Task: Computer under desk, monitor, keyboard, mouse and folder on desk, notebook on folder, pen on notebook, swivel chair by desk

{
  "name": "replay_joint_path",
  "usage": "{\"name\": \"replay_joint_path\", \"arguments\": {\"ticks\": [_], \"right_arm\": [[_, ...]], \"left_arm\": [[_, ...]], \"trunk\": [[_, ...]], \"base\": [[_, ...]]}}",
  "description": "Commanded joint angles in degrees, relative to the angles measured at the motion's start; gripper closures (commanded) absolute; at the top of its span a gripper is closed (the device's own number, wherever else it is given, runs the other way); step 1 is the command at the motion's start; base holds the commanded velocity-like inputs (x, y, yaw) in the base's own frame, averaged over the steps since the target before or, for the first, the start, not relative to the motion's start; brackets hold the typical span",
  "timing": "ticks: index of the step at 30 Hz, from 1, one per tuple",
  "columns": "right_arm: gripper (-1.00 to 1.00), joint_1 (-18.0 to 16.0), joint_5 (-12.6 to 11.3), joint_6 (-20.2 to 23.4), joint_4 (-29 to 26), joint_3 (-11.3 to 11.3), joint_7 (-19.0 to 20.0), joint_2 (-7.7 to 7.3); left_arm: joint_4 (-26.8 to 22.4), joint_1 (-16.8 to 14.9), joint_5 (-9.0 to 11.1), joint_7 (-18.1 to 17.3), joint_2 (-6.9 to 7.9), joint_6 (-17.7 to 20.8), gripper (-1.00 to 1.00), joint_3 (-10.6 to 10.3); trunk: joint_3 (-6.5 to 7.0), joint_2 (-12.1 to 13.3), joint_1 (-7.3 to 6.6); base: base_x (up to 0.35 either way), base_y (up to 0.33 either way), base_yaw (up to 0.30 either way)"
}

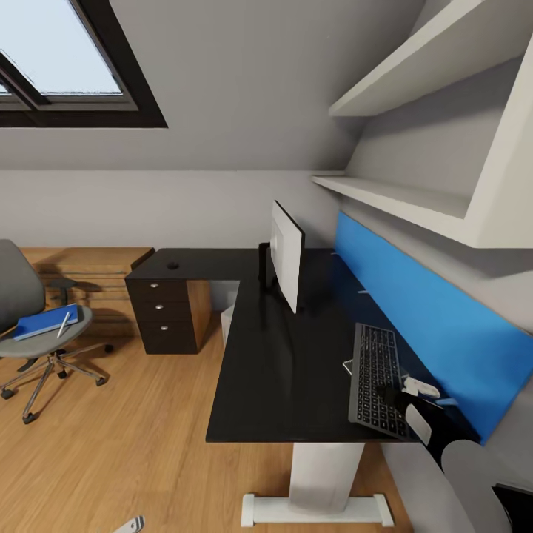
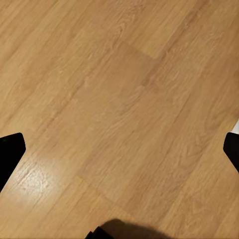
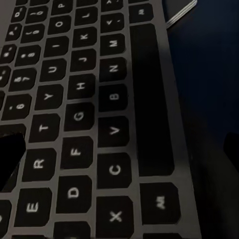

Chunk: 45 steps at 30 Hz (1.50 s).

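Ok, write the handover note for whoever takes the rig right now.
Left gripper: open, over bare floor.
Right gripper: open, close above the keyboard.
Done: monitor and keyboard are on the desk; the computer looks to be under it.
Left: mouse sits on the far wing, away from the keyboard. Folder with pen is on the swivel chair, which stands apart from the desk. Likely the notebook peeks out beside the keyboard; stack it last.
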Motion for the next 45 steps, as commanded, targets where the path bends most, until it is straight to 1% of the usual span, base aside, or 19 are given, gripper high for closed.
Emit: {"name": "replay_joint_path", "arguments": {"ticks": [1,6,12,25,34,38,45], "right_arm": [[-1.00,-0.01,-0.59,0.30,-0.12,0.06,-0.13,-0.02],[-1.00,-0.01,-0.60,0.30,-0.12,0.04,-0.04,-0.09],[-1.00,-0.01,-0.60,0.30,-0.04,0.04,-0.02,-0.02],[-1.00,-0.01,-0.60,0.29,-0.03,0.08,-0.02,0.08],[-1.00,-0.01,-0.60,0.30,-0.03,0.11,-0.02,0.08],[-1.00,-0.01,-0.60,0.30,-0.03,0.13,-0.02,0.08],[-1.00,-0.01,-0.60,0.29,-0.03,0.12,-0.02,0.08]], "left_arm": [[-0.04,-0.05,0.59,0.36,0.08,-0.40,-1.00,-0.48],[-0.04,-0.05,0.59,0.37,0.07,-0.40,-1.00,-0.51],[-0.04,-0.05,0.59,0.37,-0.04,-0.40,-1.00,-0.56],[-0.04,-0.05,0.52,0.37,-0.46,-0.48,-1.00,-0.51],[0.28,-0.05,0.52,0.03,-0.46,-0.48,-1.00,-0.51],[2.04,-0.05,0.30,-0.11,-0.46,-0.49,-1.00,-0.65],[2.90,-0.05,0.17,-0.16,-0.46,-0.49,-1.00,-0.73]], "trunk": [[-0.25,-0.46,0.23],[-1.15,-2.46,1.33],[-1.15,-2.46,1.33],[-3.48,-7.68,4.18],[-3.48,-7.68,4.18],[-3.48,-7.68,4.18],[-3.48,-7.68,4.18]], "base": [[0.000,0.000,0.000],[0.000,0.000,0.000],[0.000,0.000,0.000],[0.000,0.000,0.000],[0.000,0.000,0.000],[-0.015,0.000,0.000],[-0.239,0.000,0.000]]}}
